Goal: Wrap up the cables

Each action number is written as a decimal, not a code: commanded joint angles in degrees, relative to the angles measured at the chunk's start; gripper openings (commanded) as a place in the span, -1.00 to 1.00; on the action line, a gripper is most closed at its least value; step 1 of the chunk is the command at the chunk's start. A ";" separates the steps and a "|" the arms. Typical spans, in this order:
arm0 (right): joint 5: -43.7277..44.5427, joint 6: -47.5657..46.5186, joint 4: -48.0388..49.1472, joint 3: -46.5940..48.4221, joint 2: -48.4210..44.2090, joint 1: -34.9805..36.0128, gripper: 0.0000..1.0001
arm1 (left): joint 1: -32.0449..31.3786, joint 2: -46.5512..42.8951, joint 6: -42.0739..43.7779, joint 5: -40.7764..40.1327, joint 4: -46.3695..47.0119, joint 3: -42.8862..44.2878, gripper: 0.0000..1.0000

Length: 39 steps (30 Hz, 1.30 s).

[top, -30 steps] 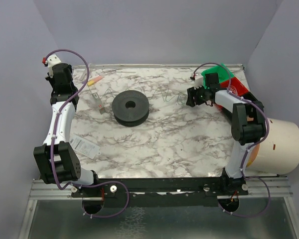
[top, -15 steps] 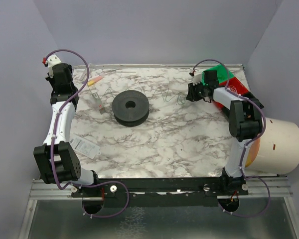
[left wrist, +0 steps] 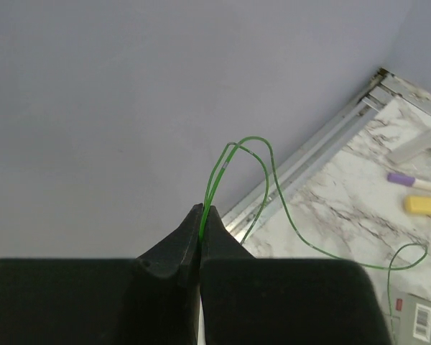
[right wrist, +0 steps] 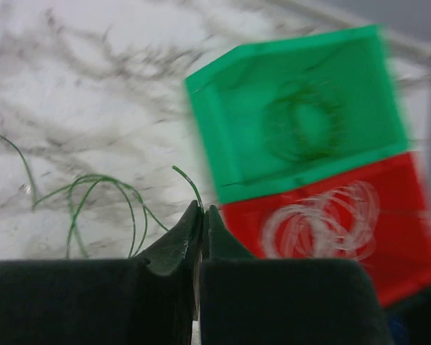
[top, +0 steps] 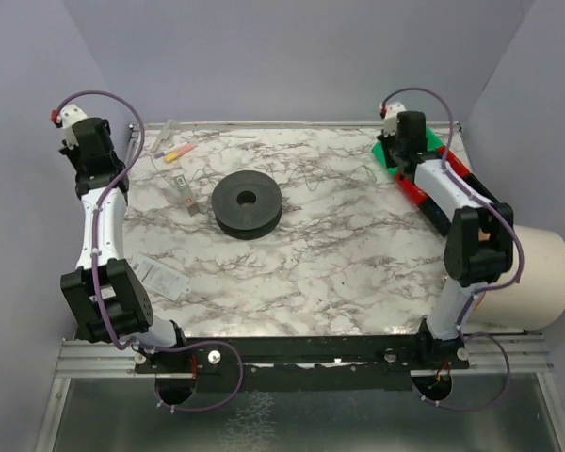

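1. My left gripper's (left wrist: 201,214) fingers are pressed together on a thin green wire (left wrist: 248,139). It springs up from the tips in a tall double loop against the bare wall, then trails down to the lower right of the left wrist view. The pinch is at the very tips, so a tug from the far end could slide it free.
2. My right gripper's (right wrist: 202,212) fingers are also together, and a short curled green strand (right wrist: 187,185) seems caught right at their tips. So little is held that it may flick out once I move.
3. At the left of the right wrist view, loose green loops (right wrist: 93,178) lie on the white marble tabletop (right wrist: 93,86). Pulling my hands apart could kink or tangle them.
4. Upper right there, a green plastic bin (right wrist: 210,129) holds a green coil (right wrist: 271,126). Below it, a red plastic bin (right wrist: 406,241) holds a whitish coil (right wrist: 287,219). A springy release could miss the green bin or land in the red one.
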 commanded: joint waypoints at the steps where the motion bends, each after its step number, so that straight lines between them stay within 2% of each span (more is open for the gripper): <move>1: 16.67 -5.29 5.27 1.90 -12.59 -2.60 -0.99 | 4.30 0.49 0.51 0.80 -0.92 3.52 -1.00; 6: 22.22 -10.36 7.16 2.73 -16.95 -6.41 -0.99 | 6.29 0.70 1.32 1.34 -1.15 4.93 -1.00; 16: 23.34 -13.62 6.48 9.49 -23.04 -17.70 -0.99 | 11.48 1.09 4.12 2.06 0.02 5.91 -1.00; 18: 19.64 -13.33 3.94 10.38 -24.06 -18.78 -0.99 | 12.08 1.22 3.87 4.69 -0.39 6.03 -1.00; 20: 10.61 -10.99 -1.18 10.66 -25.65 -18.83 -0.99 | 12.15 1.11 3.05 12.49 -2.29 6.71 -1.00; 21: 2.36 -8.88 -5.56 11.59 -26.10 -18.76 -0.99 | 12.12 0.94 2.64 19.04 -3.44 7.12 -0.92; 23: -6.12 -4.59 -11.84 13.61 -26.26 -17.86 -0.99 | 10.39 -0.36 2.20 29.20 -4.34 7.08 -0.57; 27: -15.82 -0.72 -14.98 13.09 -27.29 -14.59 -0.99 | -0.75 -3.92 7.45 28.52 -4.55 6.12 0.25; 29: -19.30 0.90 -15.01 12.12 -27.72 -13.21 -0.99 | -6.09 -5.06 9.88 28.74 -5.50 6.49 0.53; 31: -23.54 3.03 -15.31 11.63 -27.70 -12.61 -0.99 | -10.10 -5.45 10.98 32.00 -6.99 7.50 0.76; 32: -25.46 3.96 -15.25 11.09 -27.71 -12.42 -0.99 | -12.06 -5.45 11.37 34.93 -7.67 8.17 0.93; 33: -27.14 4.69 -15.04 10.47 -27.81 -12.21 -0.99 | -13.88 -5.37 11.74 37.74 -8.36 8.88 0.98; 36: -30.94 6.67 -13.57 7.98 -28.35 -11.56 -0.99 | -19.80 -4.53 13.42 50.50 -10.43 11.32 0.98; 39: -35.09 8.79 -12.07 5.57 -28.77 -11.52 -0.99 | -27.01 -3.59 13.85 59.54 -9.95 12.80 0.98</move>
